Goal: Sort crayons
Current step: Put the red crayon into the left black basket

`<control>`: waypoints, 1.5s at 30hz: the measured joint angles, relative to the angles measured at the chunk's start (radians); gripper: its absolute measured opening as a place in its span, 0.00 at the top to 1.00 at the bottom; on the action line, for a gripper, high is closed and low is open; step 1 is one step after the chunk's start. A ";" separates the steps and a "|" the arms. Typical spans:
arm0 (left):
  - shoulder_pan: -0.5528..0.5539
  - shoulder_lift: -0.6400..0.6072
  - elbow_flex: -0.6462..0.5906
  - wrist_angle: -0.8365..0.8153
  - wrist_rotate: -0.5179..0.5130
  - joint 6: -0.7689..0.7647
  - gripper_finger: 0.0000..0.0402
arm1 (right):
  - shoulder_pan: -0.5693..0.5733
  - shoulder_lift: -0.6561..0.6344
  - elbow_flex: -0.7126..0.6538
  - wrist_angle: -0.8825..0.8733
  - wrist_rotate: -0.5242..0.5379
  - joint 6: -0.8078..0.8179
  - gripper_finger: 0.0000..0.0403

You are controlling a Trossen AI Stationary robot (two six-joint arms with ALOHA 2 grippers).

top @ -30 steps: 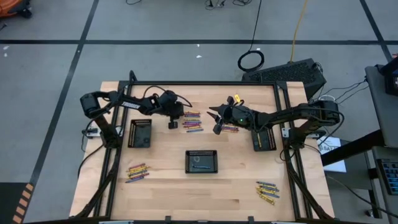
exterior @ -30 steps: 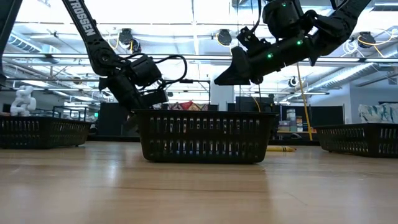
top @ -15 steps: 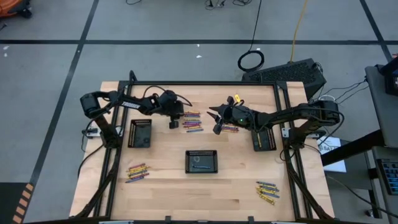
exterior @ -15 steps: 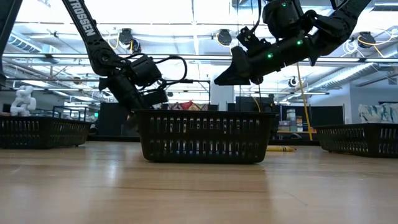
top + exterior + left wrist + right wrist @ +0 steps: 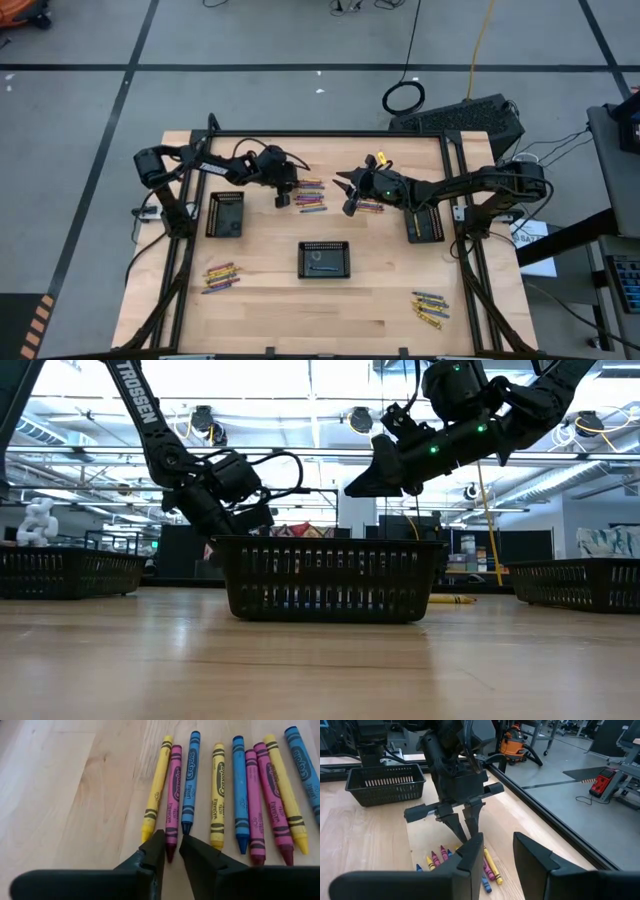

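A row of yellow, pink and blue crayons lies flat on the wood at the table's far middle. My left gripper slants down at the row's left end. It is open by a narrow gap, with one finger on each side of the pointed end of a pink crayon. My right gripper hangs open above the table, right of the row, with nothing between its fingers. The row's left end is hidden behind a tray in the low view. My left gripper has a fingertip on each side of the pink crayon's pointed end, coming slanting down and along the crayon. I cannot tell whether they touch it. The crayon lies flat on the table.
Three black trays stand at the left, the near middle and the right. More crayons lie under my right arm, near the front left and near the front right. Bare wood lies between them.
My left gripper has rolled a little at the wrist while staying over the row's left end. My right gripper has kept still, and no crayon has moved.
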 joint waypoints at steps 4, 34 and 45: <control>-0.001 0.001 0.000 -0.004 0.000 0.000 0.90 | 0.000 0.000 0.000 0.000 0.000 0.000 0.77; -0.059 -0.743 0.033 -0.637 -0.140 -0.080 0.99 | -0.021 0.000 0.000 0.050 0.002 -0.091 0.77; -0.056 -0.572 0.031 -0.586 -0.210 -0.210 0.90 | -0.054 0.000 0.000 0.115 -0.003 -0.083 0.77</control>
